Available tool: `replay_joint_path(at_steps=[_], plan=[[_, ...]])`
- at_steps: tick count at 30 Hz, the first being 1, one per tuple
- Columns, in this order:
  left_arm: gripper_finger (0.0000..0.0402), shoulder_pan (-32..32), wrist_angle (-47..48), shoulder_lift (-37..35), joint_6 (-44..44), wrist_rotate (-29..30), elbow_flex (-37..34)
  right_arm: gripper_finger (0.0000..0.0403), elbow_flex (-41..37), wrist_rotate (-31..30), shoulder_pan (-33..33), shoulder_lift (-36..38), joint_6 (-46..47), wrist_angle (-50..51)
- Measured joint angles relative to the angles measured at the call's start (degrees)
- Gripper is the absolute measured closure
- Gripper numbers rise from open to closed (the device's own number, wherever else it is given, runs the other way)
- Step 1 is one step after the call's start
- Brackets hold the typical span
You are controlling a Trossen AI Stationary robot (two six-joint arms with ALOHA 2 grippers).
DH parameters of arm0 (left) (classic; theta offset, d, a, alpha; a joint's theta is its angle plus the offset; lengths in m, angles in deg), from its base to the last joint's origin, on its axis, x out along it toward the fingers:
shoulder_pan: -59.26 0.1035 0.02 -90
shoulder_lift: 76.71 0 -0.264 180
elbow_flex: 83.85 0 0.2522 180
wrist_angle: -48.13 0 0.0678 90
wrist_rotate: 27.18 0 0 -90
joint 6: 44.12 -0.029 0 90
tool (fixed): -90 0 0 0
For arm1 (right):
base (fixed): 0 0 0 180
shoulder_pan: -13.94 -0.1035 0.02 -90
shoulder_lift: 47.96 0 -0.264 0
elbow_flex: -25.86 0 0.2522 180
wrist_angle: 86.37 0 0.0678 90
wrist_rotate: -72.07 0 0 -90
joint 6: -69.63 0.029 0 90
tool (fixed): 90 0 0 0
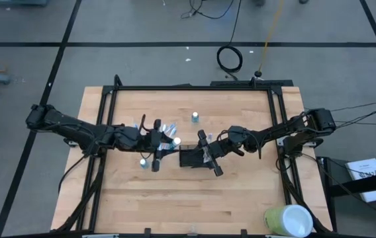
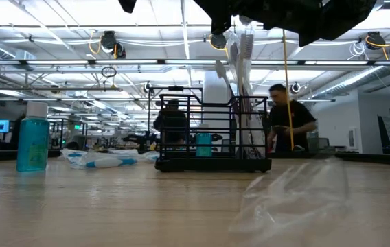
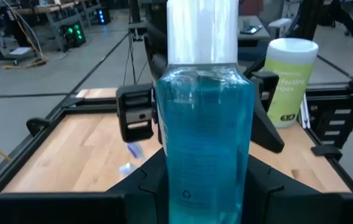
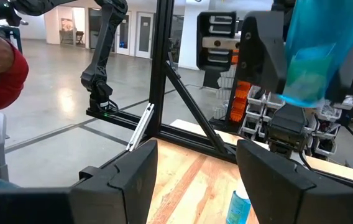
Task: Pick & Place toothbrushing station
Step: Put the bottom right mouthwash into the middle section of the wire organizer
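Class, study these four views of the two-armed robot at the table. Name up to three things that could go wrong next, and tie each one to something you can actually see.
1. The left gripper holds a blue bottle lifted off the table; if the grip slips, it could drop.
2. The open right gripper hangs close by the toothbrushing station, so the two arms might collide.
3. Toothbrushes stand upright in the station; the descending bottle could knock them or tip the holder.

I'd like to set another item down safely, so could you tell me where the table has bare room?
The near stretch of table and both far corners lie bare. The middle is crowded: the left gripper holding a blue bottle, the right gripper, the toothbrushing station, and scattered small bottles.
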Motion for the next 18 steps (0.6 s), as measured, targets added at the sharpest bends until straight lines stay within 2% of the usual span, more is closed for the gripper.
replay_joint_path(at_steps=[18], plan=[[0.0279,0.0,-4.7,0.0,-0.9,-0.1,0.0,0.0192,0.0,0.0,0.0,0.0,0.0,0.0]])
